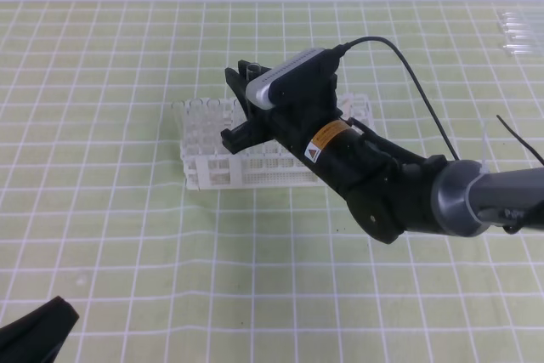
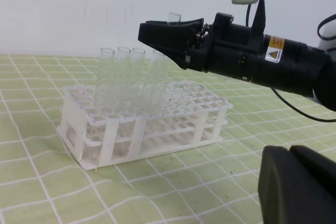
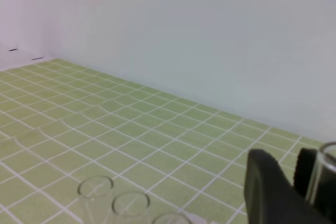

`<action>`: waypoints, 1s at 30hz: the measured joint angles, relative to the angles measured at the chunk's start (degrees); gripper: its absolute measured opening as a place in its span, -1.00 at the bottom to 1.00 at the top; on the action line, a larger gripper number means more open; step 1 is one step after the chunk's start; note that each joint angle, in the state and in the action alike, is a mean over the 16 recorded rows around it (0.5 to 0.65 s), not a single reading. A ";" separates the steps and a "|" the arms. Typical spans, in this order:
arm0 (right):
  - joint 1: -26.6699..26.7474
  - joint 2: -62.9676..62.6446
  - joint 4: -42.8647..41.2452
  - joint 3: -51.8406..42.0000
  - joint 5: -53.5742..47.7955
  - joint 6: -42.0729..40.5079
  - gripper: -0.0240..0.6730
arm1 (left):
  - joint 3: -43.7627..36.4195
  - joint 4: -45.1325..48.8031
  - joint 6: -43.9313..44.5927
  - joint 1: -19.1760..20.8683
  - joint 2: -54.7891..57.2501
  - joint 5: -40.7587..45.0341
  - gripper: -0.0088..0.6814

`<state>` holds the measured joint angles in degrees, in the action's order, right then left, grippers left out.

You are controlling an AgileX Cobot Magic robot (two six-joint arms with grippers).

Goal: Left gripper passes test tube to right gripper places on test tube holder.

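The white test tube holder (image 1: pixel 212 172) stands mid-table, with four clear tubes (image 2: pixel 122 77) upright in its left end. My right gripper (image 1: pixel 242 104) hovers over it, shut on the test tube (image 2: pixel 157 72). The tube's open rim shows above the jaws, and its lower part reaches down into the holder's grid (image 2: pixel 136 135), next to the standing tubes. In the right wrist view the held test tube (image 3: pixel 324 174) shows beside one black finger (image 3: pixel 268 192). My left gripper (image 1: pixel 34 333) rests low at the near left corner, shut and holding nothing. Its fingers (image 2: pixel 296 182) fill the left wrist view's lower right.
A bunch of spare clear tubes (image 1: pixel 520 33) lies at the far right of the green checked mat. The right arm's black cable (image 1: pixel 416 82) loops above the arm. A white wall (image 2: pixel 79 9) runs behind the table.
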<state>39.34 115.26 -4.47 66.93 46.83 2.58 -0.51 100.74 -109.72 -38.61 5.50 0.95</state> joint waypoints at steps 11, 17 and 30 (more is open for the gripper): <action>0.00 -0.07 0.12 0.00 0.50 0.54 -0.63 | -0.21 0.36 0.05 0.01 0.03 0.12 -0.98; 0.00 -0.21 0.35 0.00 0.72 1.03 -0.42 | -0.14 0.24 0.03 0.00 0.00 0.05 -0.98; 0.00 -1.55 0.67 0.00 -0.36 1.27 -0.02 | -0.28 0.49 0.08 0.02 0.11 0.19 -0.98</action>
<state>39.34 113.71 -3.81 66.93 46.48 3.85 -0.79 101.23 -109.64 -38.59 5.61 1.15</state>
